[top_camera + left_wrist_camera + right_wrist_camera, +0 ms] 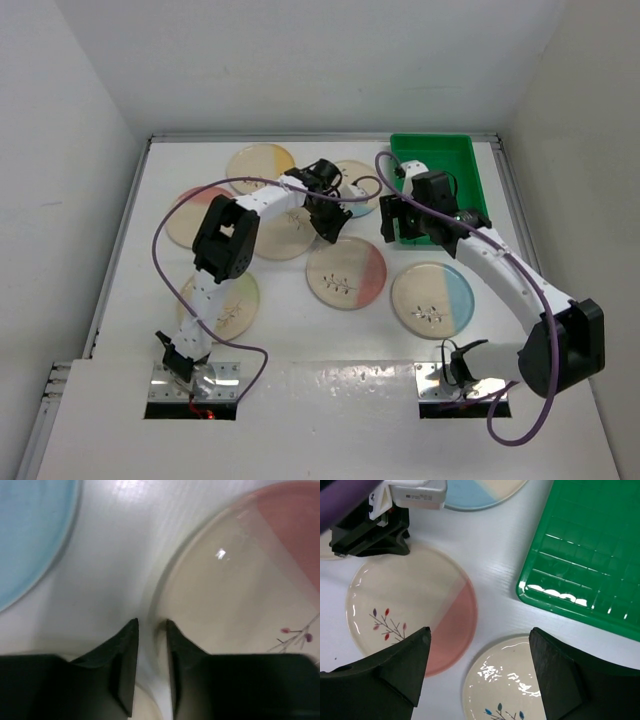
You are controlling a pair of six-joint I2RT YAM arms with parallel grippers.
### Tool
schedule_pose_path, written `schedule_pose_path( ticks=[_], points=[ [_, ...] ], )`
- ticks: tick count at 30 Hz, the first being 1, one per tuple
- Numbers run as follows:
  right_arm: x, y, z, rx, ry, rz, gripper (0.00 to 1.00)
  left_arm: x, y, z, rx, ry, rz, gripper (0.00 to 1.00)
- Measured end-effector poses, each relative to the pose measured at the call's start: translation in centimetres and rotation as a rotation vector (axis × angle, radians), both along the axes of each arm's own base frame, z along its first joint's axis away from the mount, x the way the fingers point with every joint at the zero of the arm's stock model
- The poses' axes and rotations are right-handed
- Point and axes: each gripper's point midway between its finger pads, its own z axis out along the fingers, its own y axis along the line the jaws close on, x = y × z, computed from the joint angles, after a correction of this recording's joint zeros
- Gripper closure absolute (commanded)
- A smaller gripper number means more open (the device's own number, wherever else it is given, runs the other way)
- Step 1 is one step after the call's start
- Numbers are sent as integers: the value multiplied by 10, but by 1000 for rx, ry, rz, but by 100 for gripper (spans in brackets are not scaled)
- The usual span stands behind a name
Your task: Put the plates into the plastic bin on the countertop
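Bin: the green bin (pixel 447 160) sat at the far right of the tabletop (pixel 330 342). Its ribbed floor was bare wherever it showed.
Hidden part: from above, the right arm covered the bin's near left corner. The right wrist view showed that corner without a plate too.
Done: nothing yet, by my reckoning. No plate was in the bin.
Plates: all seven plates lay flat on the tabletop, to the left of the bin and in front of it.
Far row: a yellow plate (pixel 258 163) lay at the back. A blue plate (pixel 357 190) lay just beside the bin, partly under the left arm.
Left side: a pink-edged one (pixel 190 215) and a green one (pixel 228 302) lay there. A cream one (pixel 280 238) was half covered by the arm.
Near row: the pink plate (pixel 346 272) lay in the middle. A second blue plate (pixel 432 300) lay to its right, in front of the bin.
Left pincer: the left pincer (pixel 151 630) was drawn in narrow over the far rim of the pink plate. The rim ran between its jaws, and it looked gripped, though the plate still lay flat.
Right pincer: the right pincer (pixel 480 642) hung wide and held nothing. It was above the gap between the pink plate and the near blue one, close to the bin's edge.
Step in hand: the first plate was being taken up, as I judged it.
Left to do: the pink plate had to be lifted and carried over the bin wall, then the other six moved. They would likely need stacking, as the bin looked too small for them side by side.
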Motion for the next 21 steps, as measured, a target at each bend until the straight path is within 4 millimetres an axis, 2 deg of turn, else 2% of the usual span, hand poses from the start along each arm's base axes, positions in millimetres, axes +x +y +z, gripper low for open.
schedule_pose_path(
  ticks=[1, 4, 7, 9, 12, 14, 16, 19, 21],
  points=[
    [0, 0, -1, 10, 5, 1, 17, -3, -1, 0, -13, 15, -4, 100],
    [-3, 3, -5, 68, 34, 12, 11, -8, -5, 4, -47, 33, -19, 100],
    [-4, 1, -10, 159, 79, 27, 9, -11, -5, 5, -65, 47, -27, 100],
    [-2, 2, -17, 208, 117, 45, 17, -12, -4, 7, -69, 51, -35, 100],
    [-5, 11, -40, 232, 205, 90, 19, -15, 1, 13, -66, 45, -55, 100],
    [-11, 22, -56, 243, 266, 134, 21, -18, 4, 25, -74, 29, -70, 100],
    [-16, 32, -68, 259, 304, 166, 21, -23, 7, 45, -93, -2, -91, 100],
    [-17, 42, -78, 278, 323, 199, 21, -29, 10, 81, -130, -67, -121, 100],
    [-14, 45, -84, 288, 329, 211, 22, -32, 10, 97, -149, -102, -136, 100]
  ],
)
